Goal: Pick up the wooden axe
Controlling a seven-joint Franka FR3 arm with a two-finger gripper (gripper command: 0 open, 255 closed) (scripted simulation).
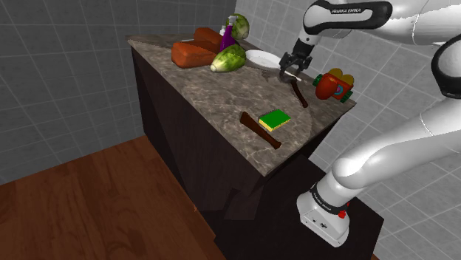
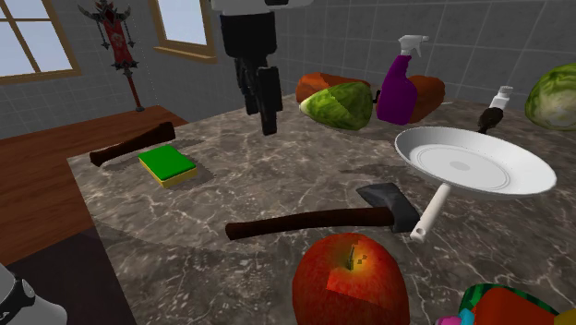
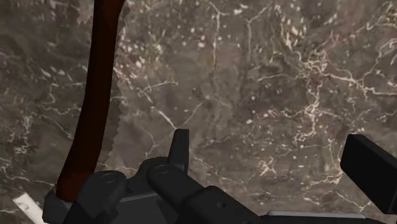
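Above marble bench [image 2: 231,185], tool [image 2: 263,111] hovers empty, fingers [image 3: 371,168] apart. Axe [image 2: 314,222] lies flat beneath, dark handle just outside one finger, grey head near white pan [image 2: 471,162]. Open spread likely readies straddling handle; sideways shift seems needed.

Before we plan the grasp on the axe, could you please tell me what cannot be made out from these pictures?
Wrist view: the head of the axe is mostly hidden by the body of the gripper and cut by the edge.
Shoulder view: the gripper stands in front of the axe's head.
Second exterior view: the colourful item beside the apple is cut off at the corner, so I cannot name it.
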